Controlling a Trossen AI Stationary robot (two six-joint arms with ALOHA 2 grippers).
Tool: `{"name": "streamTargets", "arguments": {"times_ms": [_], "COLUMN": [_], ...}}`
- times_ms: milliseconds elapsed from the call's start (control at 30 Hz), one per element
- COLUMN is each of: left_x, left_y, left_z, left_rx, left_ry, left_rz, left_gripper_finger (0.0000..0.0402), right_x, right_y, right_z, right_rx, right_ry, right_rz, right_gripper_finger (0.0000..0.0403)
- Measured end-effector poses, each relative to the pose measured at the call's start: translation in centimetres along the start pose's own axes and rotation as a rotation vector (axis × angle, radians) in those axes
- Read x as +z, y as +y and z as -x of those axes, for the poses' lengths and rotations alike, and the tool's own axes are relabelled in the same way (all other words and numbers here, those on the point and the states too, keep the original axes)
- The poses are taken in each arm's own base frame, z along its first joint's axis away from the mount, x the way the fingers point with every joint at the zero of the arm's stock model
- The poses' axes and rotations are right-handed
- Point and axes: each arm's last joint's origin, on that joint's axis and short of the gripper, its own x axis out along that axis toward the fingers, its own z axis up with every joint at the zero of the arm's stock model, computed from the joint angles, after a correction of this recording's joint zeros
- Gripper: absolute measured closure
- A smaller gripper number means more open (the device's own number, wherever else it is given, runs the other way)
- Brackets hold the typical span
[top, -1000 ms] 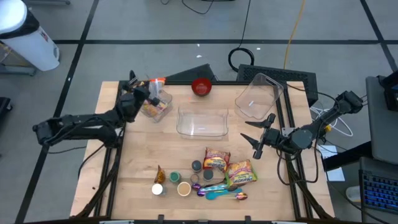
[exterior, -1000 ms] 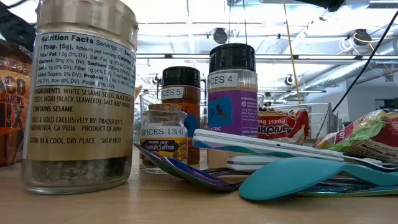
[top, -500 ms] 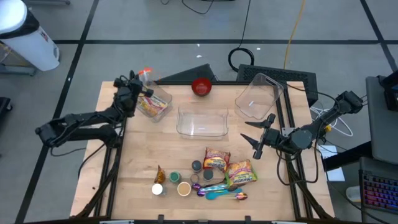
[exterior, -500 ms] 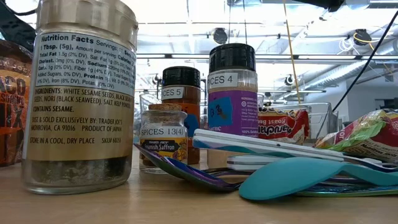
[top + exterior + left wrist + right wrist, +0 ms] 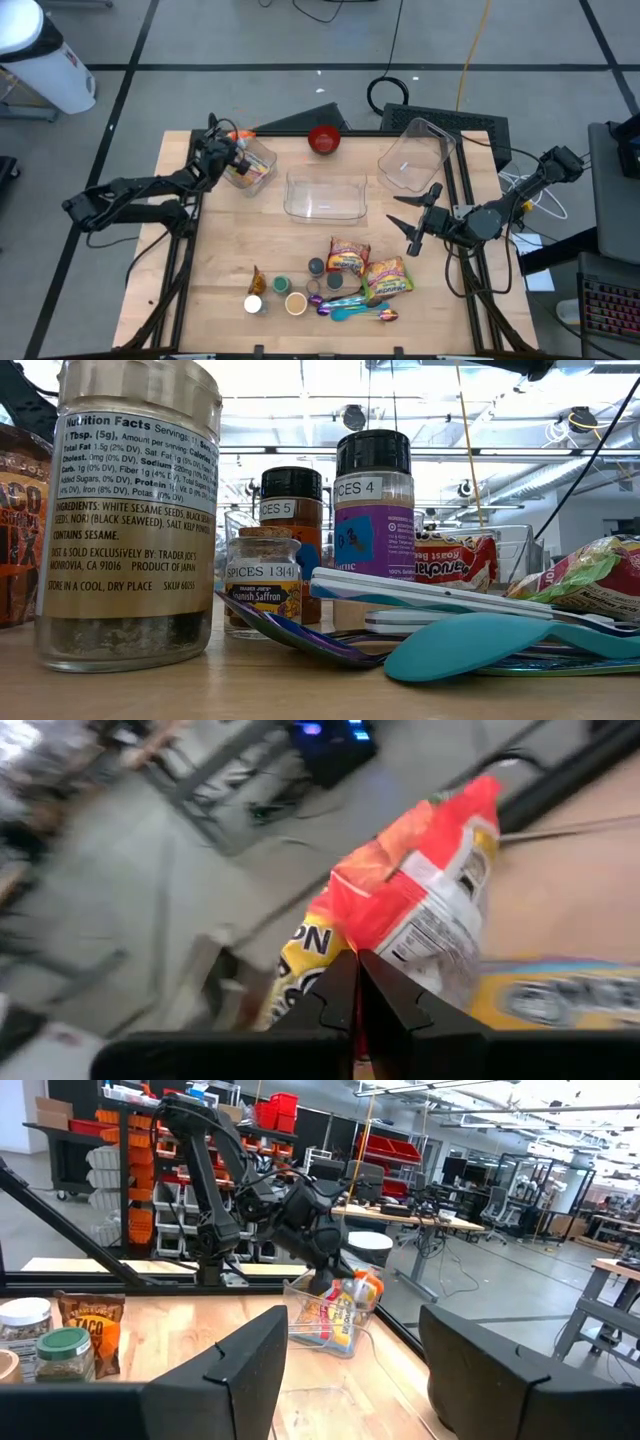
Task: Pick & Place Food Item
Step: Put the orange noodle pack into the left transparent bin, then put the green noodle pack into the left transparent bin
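High view: left end effector [image 5: 232,150] pinching snack packet [image 5: 243,168] over clear bin [image 5: 252,167]; right end effector [image 5: 408,213] spread.

Grey tiled floor [image 5: 250,40], ceiling strip lights [image 5: 300,400], orange-binned shelving [image 5: 120,1155]

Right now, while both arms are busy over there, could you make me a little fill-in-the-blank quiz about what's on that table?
1. The left gripper is shut on a red and yellow ____ packet.
2. That snack packet is over the small clear bin at the table's far ____ corner.
3. The right gripper waits with its fingers ____.
4. The bowl at the far edge is coloured ____.

Missing words: snack; left; open; red
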Motion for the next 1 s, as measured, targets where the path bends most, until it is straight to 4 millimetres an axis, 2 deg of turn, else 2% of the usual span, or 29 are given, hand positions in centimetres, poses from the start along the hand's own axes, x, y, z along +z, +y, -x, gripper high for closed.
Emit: {"name": "streamTargets", "arguments": {"times_ms": [133, 233, 333, 500, 700, 833, 1000], "left_x": [0.1, 0.0, -0.1, -0.4, -0.2, 0.5, 1.7], "left_y": [-0.6, -1.0, -1.1, -1.1, -0.8, -0.3, 0.8], "left_z": [0.2, 0.3, 0.3, 0.4, 1.1, 2.1, 3.6], "left_rx": [-0.120, -0.191, -0.191, -0.173, -0.241, -0.306, -0.365], "left_ry": [-0.022, -0.020, -0.002, 0.035, 0.027, -0.043, -0.159], "left_rz": [0.067, 0.084, 0.124, 0.160, 0.240, 0.283, 0.403], "left_gripper_finger": [0.0390, 0.0372, 0.0337, 0.0255, 0.0166, 0.0131, 0.0110], "right_x": [0.0, 0.0, 0.0, 0.0, 0.0, 0.0, -0.1], "right_y": [0.0, 0.0, 0.0, 0.0, 0.0, 0.0, 0.0], "right_z": [0.0, 0.0, 0.0, 0.0, 0.0, 0.0, 0.0], "right_rx": [0.000, -0.001, -0.001, 0.000, 0.001, 0.000, 0.002], "right_ry": [0.000, -0.001, -0.001, 0.001, 0.001, 0.001, 0.005], "right_rz": [0.002, 0.002, 0.002, -0.005, -0.005, -0.005, -0.015], "right_gripper_finger": [0.0181, 0.0184, 0.0186, 0.0186, 0.0186, 0.0184, 0.0187]}}
